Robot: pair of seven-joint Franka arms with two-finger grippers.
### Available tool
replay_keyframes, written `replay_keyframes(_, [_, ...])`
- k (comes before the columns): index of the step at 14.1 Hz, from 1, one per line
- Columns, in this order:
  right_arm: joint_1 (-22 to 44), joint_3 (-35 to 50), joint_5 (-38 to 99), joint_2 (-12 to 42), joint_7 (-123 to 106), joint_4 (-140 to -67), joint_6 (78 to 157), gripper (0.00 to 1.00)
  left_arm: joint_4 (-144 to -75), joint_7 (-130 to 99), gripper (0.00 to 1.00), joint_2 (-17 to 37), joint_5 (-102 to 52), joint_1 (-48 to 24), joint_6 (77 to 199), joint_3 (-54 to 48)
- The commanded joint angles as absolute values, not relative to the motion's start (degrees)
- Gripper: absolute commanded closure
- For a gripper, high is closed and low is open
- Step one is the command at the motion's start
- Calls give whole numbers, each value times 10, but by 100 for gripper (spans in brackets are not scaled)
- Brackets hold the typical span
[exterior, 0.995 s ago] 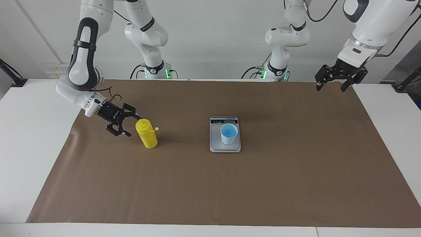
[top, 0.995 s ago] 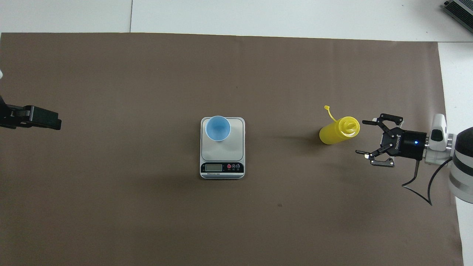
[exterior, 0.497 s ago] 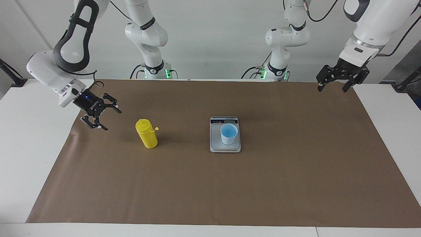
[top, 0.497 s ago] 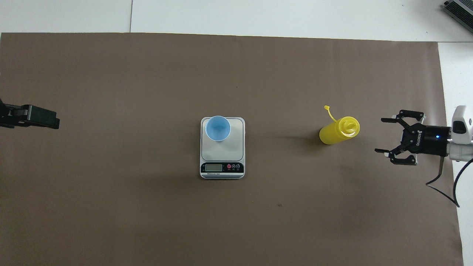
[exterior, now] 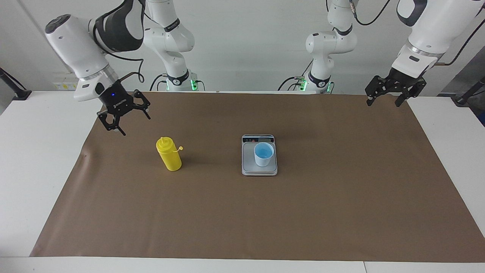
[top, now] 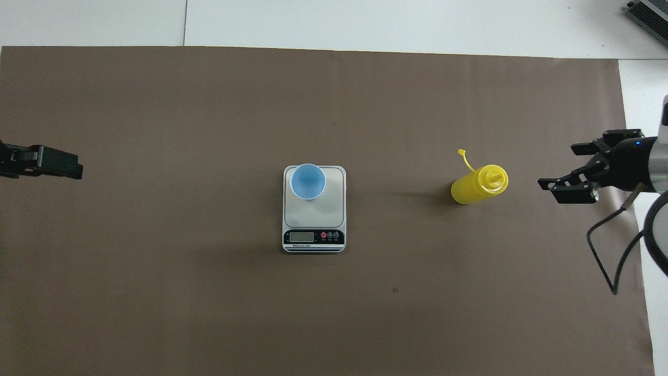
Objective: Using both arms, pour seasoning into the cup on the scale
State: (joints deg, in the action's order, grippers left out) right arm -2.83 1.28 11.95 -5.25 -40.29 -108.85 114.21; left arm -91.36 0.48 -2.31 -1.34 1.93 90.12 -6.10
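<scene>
The yellow seasoning bottle (exterior: 169,154) stands upright on the brown mat toward the right arm's end of the table, its small tethered cap hanging off the nozzle; it also shows in the overhead view (top: 477,184). The light blue cup (exterior: 263,154) (top: 308,181) stands upright on the silver-grey scale (exterior: 259,168) (top: 318,209) in the middle of the mat. My right gripper (exterior: 133,123) (top: 556,166) is open and empty, raised in the air beside the bottle and clear of it. My left gripper (exterior: 382,102) (top: 62,164) is open and empty, and waits over the mat's edge at the left arm's end.
The brown mat (exterior: 341,197) covers most of the white table (exterior: 38,170). The scale's dark display strip (top: 313,237) faces the robots. Nothing else stands on the mat.
My right gripper has drawn back from the bottle, risen and turned, staying open. The bottle, cup and scale have not moved. The left gripper has barely shifted.
</scene>
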Motion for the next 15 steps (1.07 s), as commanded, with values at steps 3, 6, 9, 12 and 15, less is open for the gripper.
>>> replay_keyframes(3, [12,13,36,-31,-117,-983,1033,0,-929,4,0,-38,-11,32,900,-63])
replay_keyframes(6, [11,13,-5,-2,-104,-897,938,0,-929,4,0,-38,-11,45,900,-61])
replay_keyframes(9, [0,11,4,3,-68,-868,887,0,-929,3,0,-38,-11,44,900,-61])
replay_keyframes(12, [9,12,3,1,3,-871,874,0,-929,3,0,-38,-11,44,900,-61])
replay_keyframes(15, [10,11,4,-23,6,-916,874,0,-929,3,0,-39,-11,44,900,-61])
